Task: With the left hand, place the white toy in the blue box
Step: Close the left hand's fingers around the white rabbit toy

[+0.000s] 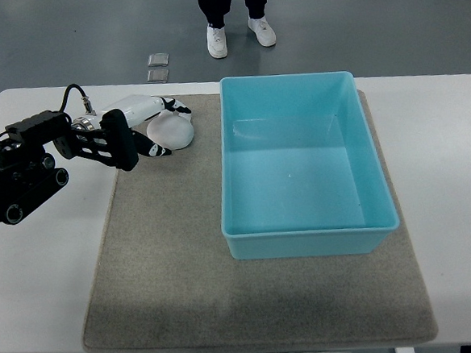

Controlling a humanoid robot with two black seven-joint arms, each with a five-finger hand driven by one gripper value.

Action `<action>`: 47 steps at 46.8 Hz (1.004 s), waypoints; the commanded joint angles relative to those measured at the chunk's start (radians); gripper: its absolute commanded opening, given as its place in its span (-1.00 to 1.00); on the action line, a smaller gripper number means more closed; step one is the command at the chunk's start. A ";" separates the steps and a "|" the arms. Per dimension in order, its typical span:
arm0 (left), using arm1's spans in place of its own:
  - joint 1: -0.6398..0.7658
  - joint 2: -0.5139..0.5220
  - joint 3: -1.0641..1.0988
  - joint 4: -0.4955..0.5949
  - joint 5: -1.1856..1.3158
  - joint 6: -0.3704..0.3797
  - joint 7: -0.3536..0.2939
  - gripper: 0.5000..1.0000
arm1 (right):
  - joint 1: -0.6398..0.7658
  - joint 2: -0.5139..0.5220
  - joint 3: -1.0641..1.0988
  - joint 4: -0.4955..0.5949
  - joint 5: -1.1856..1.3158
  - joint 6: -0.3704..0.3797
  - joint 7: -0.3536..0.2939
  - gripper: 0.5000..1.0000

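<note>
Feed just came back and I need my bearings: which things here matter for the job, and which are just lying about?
For the job:
- white toy
- blue box
- left hand, at the toy

Just around:
- grey mat
- white table
- person's legs and shoes
- two small floor plates

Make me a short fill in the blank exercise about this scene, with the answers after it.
1. The left hand touches the round white toy, which lies on the grey ____.
2. The light blue plastic box holds ____.
3. The toy lies to the ____ of the box in the picture.
4. A person's white ____ show beyond the table.

Answers: mat; nothing; left; shoes
</note>
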 commanded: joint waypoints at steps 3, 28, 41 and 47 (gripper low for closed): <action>0.001 0.000 0.006 0.010 0.005 0.011 0.000 0.23 | 0.000 0.000 0.000 0.000 0.000 0.000 -0.001 0.74; -0.002 0.002 0.020 0.021 0.023 0.020 -0.009 -0.68 | 0.000 0.000 0.000 0.000 -0.001 0.000 -0.001 0.74; -0.003 0.000 0.019 0.021 0.022 0.072 -0.009 -1.00 | 0.000 0.000 0.000 0.000 0.000 0.001 -0.001 0.74; -0.028 0.009 0.005 0.021 0.006 0.096 -0.009 -1.00 | 0.000 0.000 0.000 0.000 0.000 0.000 0.001 0.74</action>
